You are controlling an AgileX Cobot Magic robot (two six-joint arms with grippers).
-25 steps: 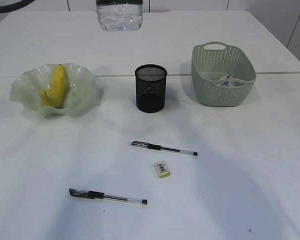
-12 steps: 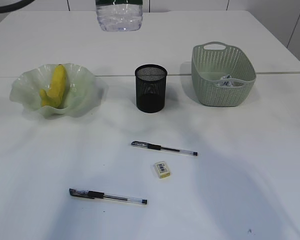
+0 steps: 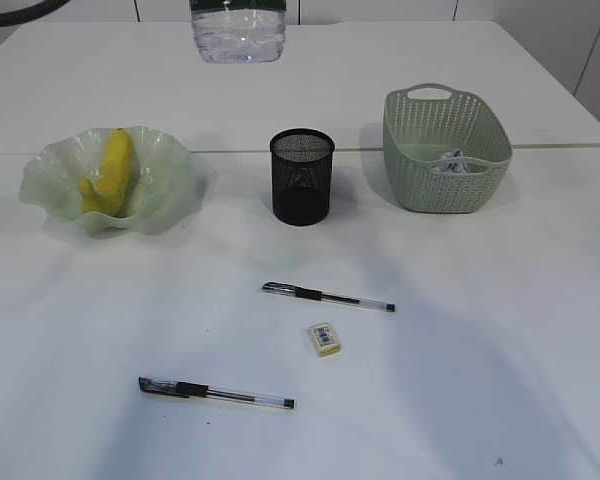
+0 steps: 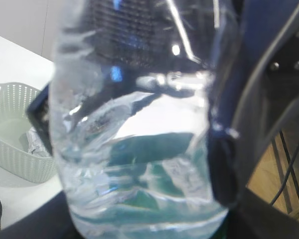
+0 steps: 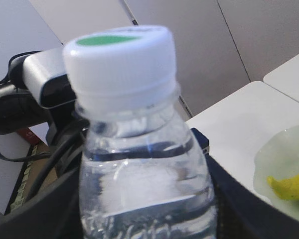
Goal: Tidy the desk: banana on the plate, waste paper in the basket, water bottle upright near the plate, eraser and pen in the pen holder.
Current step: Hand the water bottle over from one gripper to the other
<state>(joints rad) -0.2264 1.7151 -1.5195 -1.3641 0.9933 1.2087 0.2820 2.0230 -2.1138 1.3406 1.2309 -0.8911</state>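
Grips the water bottle (image 4: 139, 169) in the left end effector (image 4: 132, 134), with dark fingers (image 4: 226, 149) pressed against its two sides and the wrist camera so close that little else of the arm shows. Flanks the same bottle below its cap with the right end effector (image 5: 144, 211), whose fingers (image 5: 37, 214) lie low along both flanks, seemingly touching. Cannot be told whether that right pair squeezes or merely rests. Carries both wrists raised, well above the desk (image 3: 460, 330).

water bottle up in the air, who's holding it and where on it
Both grippers hold the water bottle: left fingers around its lower body, right fingers on the upper body below the cap.
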